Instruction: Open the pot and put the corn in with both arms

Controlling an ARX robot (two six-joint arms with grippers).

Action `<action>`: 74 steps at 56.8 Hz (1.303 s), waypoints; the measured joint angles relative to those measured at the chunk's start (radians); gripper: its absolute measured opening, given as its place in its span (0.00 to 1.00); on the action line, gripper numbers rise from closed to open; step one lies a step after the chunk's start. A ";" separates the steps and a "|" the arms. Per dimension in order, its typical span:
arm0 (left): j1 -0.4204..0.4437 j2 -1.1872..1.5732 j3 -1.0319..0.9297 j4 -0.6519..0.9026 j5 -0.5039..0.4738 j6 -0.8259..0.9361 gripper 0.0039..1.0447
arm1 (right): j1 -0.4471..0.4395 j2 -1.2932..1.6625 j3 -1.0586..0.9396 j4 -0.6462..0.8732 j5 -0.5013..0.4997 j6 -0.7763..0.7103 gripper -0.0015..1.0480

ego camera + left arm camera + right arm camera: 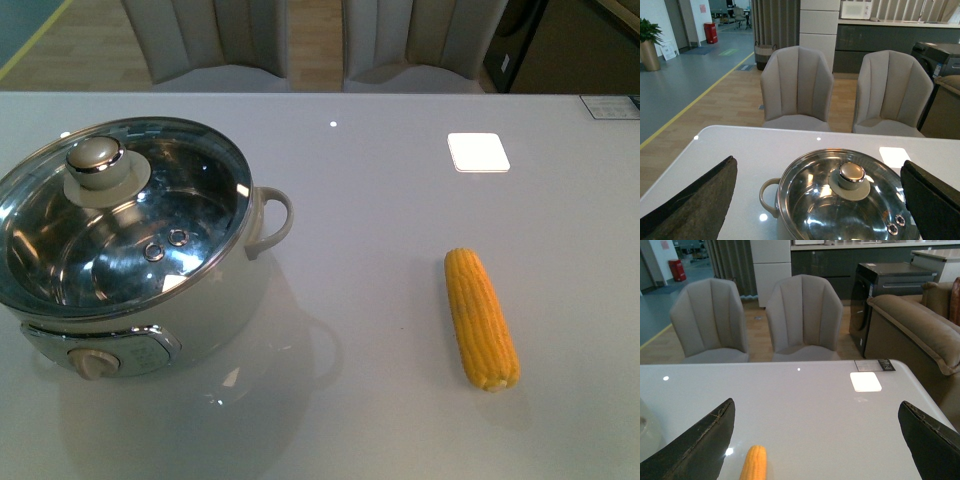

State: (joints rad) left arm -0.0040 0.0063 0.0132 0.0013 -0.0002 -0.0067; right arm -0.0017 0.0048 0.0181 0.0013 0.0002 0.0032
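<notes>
One corn (481, 318), one lidded pot (222, 312).

You're getting bare table (380, 200) running wide btwn pot (215, 320) & corn (481, 318); lid (130, 240) w/ knob (97, 163) is covering the pot's mouth; chairs (215, 45) are standing beyond the far edge.

Cream electric pot (205, 318) sits by the table's (380, 190) left edge, glass lid (190, 215) on. Its loop handle (272, 221) faces the corn cob (481, 318), well apart, nearer the right edge.
</notes>
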 joint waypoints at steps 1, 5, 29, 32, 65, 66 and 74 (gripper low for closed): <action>0.000 0.000 0.000 0.000 0.000 0.000 0.93 | 0.000 0.000 0.000 0.000 0.000 0.000 0.91; -0.020 0.073 0.060 -0.162 -0.081 -0.043 0.93 | 0.000 0.000 0.000 0.000 0.000 0.000 0.91; 0.043 0.422 0.200 -0.371 -0.006 -0.061 0.93 | 0.000 0.000 0.000 0.000 0.000 0.000 0.91; 0.060 0.479 0.216 -0.320 0.014 -0.040 0.93 | 0.000 0.000 0.000 0.000 0.000 0.000 0.91; -0.145 1.419 0.460 0.610 -0.056 0.059 0.93 | 0.000 0.000 0.000 0.000 0.000 0.000 0.91; -0.153 1.445 0.469 0.629 -0.062 0.061 0.93 | 0.000 0.000 0.000 0.000 0.000 0.000 0.91; -0.195 1.591 0.510 0.734 -0.091 0.070 0.93 | 0.000 0.000 0.000 0.000 0.000 0.000 0.91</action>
State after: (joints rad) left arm -0.1993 1.5974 0.5232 0.7357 -0.0914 0.0635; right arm -0.0017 0.0048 0.0181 0.0013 0.0002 0.0029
